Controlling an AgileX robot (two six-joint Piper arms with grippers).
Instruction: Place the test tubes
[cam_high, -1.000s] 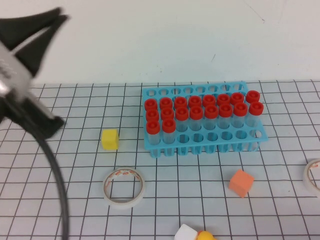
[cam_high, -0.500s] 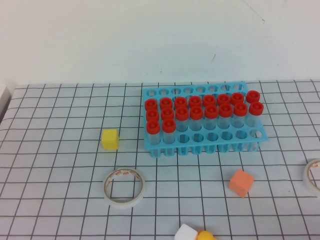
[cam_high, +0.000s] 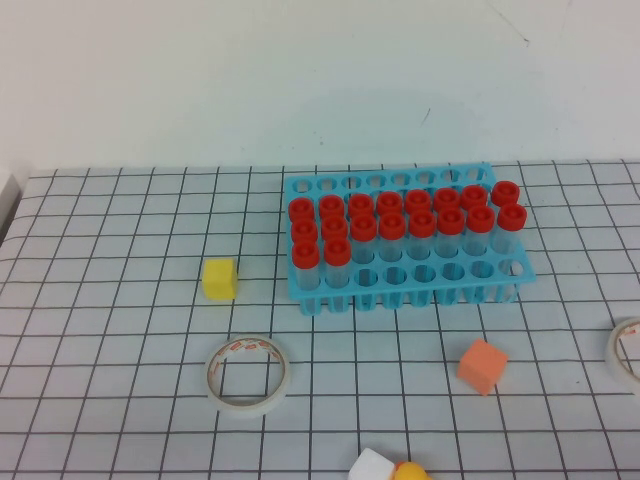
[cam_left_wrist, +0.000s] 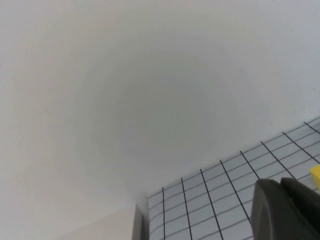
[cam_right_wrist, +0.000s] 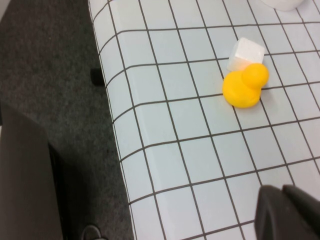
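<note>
Test tubes (cam_high: 392, 225) seated in blue rack (cam_high: 410, 297), holes spare; no loose tubes visible. Left gripper (cam_left_wrist: 280, 187) off table's left side, right gripper (cam_right_wrist: 282, 192) by table edge: both closed, empty.

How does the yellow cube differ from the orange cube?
The yellow cube lies left of the blue test tube rack; the orange cube lies in front of the rack's right half. The yellow cube sits square to the table's grid; the orange cube is turned. Both lie untouched. The left gripper, shut, is by the table's left side; the right gripper, shut, above its near edge.
</note>
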